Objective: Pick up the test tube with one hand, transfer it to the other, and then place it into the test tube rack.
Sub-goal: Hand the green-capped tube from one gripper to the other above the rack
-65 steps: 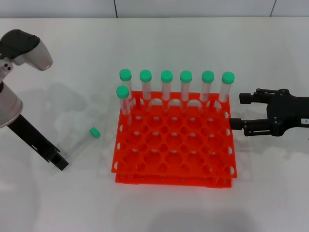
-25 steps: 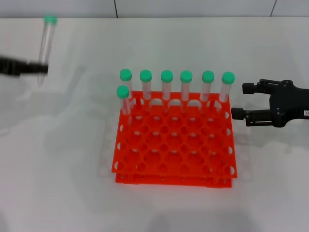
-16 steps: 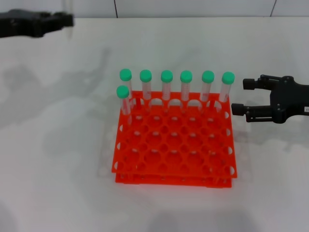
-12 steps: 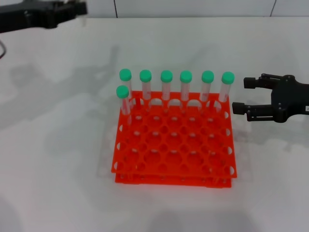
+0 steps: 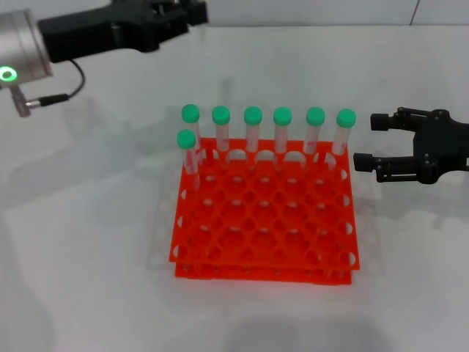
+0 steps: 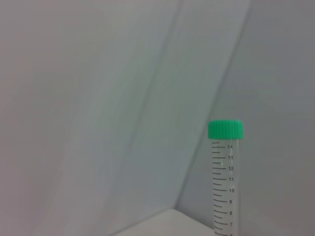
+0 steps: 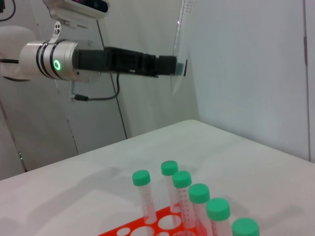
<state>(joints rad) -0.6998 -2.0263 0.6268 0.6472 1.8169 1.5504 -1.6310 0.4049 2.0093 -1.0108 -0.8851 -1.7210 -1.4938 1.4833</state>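
Note:
My left gripper (image 5: 195, 12) reaches in from the back left, high over the table behind the rack. It is shut on the test tube (image 7: 179, 44), which stands upright in it. The tube's green cap (image 6: 225, 129) and printed scale show in the left wrist view; in the head view the tube is above the picture's top edge. The orange-red test tube rack (image 5: 264, 274) sits mid-table with several green-capped tubes (image 5: 253, 125) along its back rows. My right gripper (image 5: 368, 141) hovers open just right of the rack's back right corner, holding nothing.
A cable (image 5: 55, 92) hangs from the left wrist, whose ring (image 5: 7, 73) glows green. White table surface surrounds the rack on all sides. A wall runs along the table's far edge.
The left arm has swung rightward along the table's back with the tube, from the far left corner toward the middle. The right gripper has barely moved and stays open.

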